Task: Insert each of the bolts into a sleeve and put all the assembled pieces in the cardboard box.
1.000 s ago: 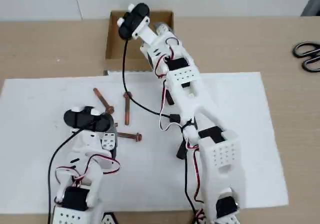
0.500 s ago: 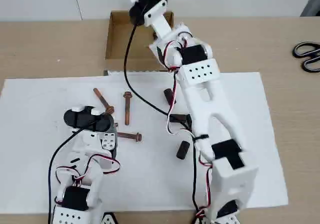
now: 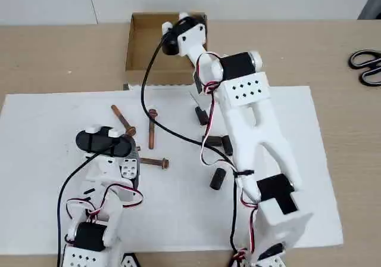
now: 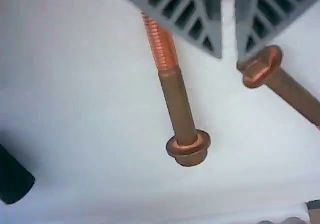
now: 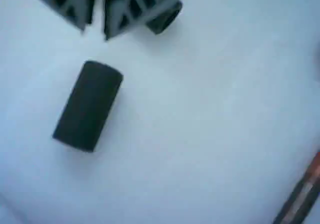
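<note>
Three bolts (image 3: pixel 151 128) lie loose on the white sheet (image 3: pixel 53 177), left of centre in the high view, the lowest one just beside the left arm (image 3: pixel 107 165). Four black sleeves (image 3: pixel 218 178) lie separately near the middle, beside the right arm (image 3: pixel 244 100). The cardboard box (image 3: pixel 136 46) sits at the upper middle on the bare table (image 3: pixel 59 52), just past the sheet's far edge. The left gripper (image 4: pixel 229 54) hangs over one bolt's threaded end (image 4: pixel 177 104), its fingers only a narrow slit apart. The right gripper (image 5: pixel 96 29) hovers near a sleeve lying on its side (image 5: pixel 87 106), its fingers likewise nearly closed. Scissors (image 3: pixel 364 59) lie at the right edge.
</note>
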Controlling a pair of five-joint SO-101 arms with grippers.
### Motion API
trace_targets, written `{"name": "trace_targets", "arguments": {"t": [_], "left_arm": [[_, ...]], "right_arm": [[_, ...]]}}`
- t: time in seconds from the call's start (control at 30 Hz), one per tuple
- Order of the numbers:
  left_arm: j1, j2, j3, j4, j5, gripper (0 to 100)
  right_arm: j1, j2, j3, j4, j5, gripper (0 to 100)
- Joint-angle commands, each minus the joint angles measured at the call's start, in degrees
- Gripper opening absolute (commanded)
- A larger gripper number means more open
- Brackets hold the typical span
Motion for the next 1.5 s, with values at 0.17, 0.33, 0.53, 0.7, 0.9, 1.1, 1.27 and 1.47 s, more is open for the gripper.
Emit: {"name": "trace_targets", "arguments": {"t": [0.17,0.33,0.53,0.7,0.9,1.1,1.27,1.47], "left_arm": [[-0.26,0.26,-0.22,0.26,-0.18,1],[-0.26,0.26,-0.22,0.26,-0.18,1],[-0.26,0.26,-0.22,0.26,-0.18,1],[-0.26,0.26,-0.22,0.26,-0.18,1],[-0.26,0.26,-0.22,0.26,-0.18,1],[-0.26,0.26,-0.22,0.26,-0.18,1],[-0.26,0.26,-0.22,0.26,-0.18,1],[-0.26,0.26,-0.22,0.26,-0.18,1]], "right_arm": [[0.48,2.42,-2.55,1.36,-3.34,8.8],[-0.66,4.44,-2.55,2.86,-3.43,12.4],[-0.48,8.66,-2.55,0.92,-3.43,12.6],[-0.48,11.65,-2.55,-1.54,-3.43,12.6],[-0.84,13.93,-2.64,-2.59,-3.43,12.6],[-0.57,15.78,-2.64,-4.35,-3.08,12.6],[-0.66,17.80,-3.34,-6.11,-2.99,12.6],[-0.66,22.02,-8.09,-5.85,-3.16,12.6]]}}
